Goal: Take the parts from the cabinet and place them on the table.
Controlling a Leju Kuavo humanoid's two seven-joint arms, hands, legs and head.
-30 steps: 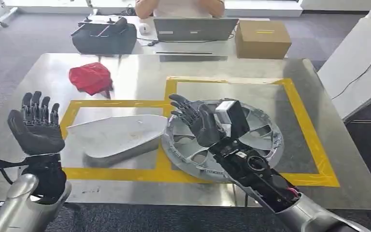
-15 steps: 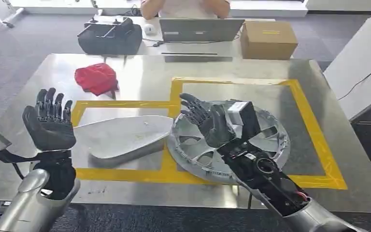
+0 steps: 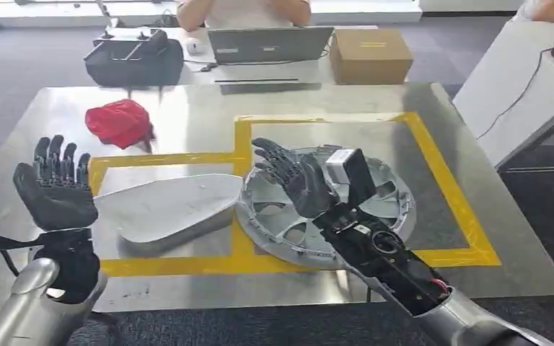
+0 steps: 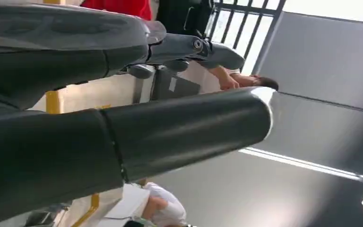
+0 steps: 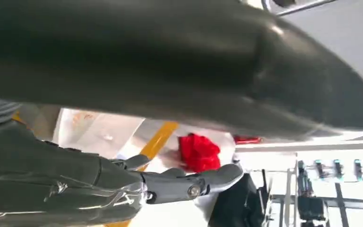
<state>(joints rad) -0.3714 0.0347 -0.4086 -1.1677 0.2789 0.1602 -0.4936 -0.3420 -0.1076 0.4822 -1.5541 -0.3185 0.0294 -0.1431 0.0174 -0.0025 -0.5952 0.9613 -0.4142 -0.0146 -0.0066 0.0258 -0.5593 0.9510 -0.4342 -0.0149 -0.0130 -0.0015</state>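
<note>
A: What's the setting?

B: A steel table on grey carpet, marked with yellow tape. The tape is my landmark.

A: Where are the parts?

B: A round wheel, ribbed like a fan, lies flat inside the tape's larger box, its near-left rim over the tape line. A flat plate, pointed at one end, lies inside the smaller box, and that pointed end touches or nearly touches the wheel's rim.

A: And the hands?

B: The right hand hovers over the wheel's left half, palm up, fingers spread and slightly curled, holding nothing. I cannot tell whether it touches the wheel. Its forearm slants in from the near right corner. The left hand is raised upright outside the tape's left edge, just left of the plate, fingers straight and apart, also empty.

A: Any writing?

B: None that I can read. The box carries a yellow label, too small to make out.

A: What else?

B: A red cloth lies beyond the tape's far-left corner. Past the table's far edge stand a black case, a laptop and the box, with a person seated behind the laptop.
</note>
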